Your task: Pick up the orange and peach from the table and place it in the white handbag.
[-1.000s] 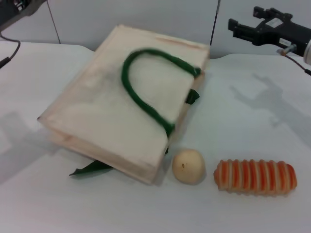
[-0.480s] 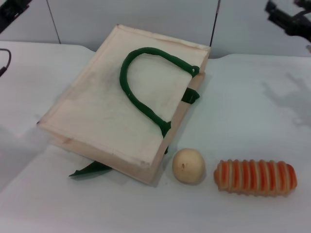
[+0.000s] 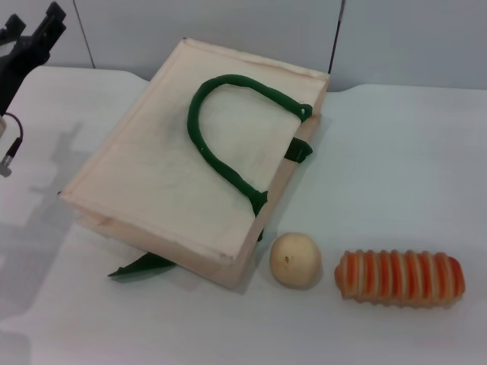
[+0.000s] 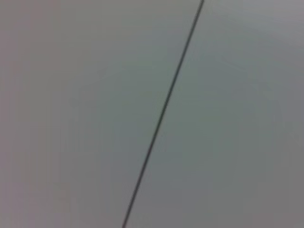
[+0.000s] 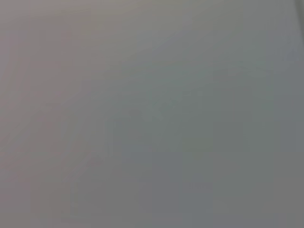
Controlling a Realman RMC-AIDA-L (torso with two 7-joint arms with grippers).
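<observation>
- Arms moved: the right gripper, at upper right a second ago, is now out of frame, while the left gripper (image 3: 30, 42) shows at upper left, holding nothing; it is nearly fully open.
- White handbag (image 3: 183, 175) lies flat mid-frame, settled.
- Orange and peach aren't visible, probably bagged already.
- Cream fruit (image 3: 295, 260) and striped loaf (image 3: 399, 277) remain lower right.

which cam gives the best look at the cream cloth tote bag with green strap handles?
Head view: the whole cream cloth tote bag with green strap handles lies flat on the white table. Both wrist views show only blank grey surface, no bag.
</observation>
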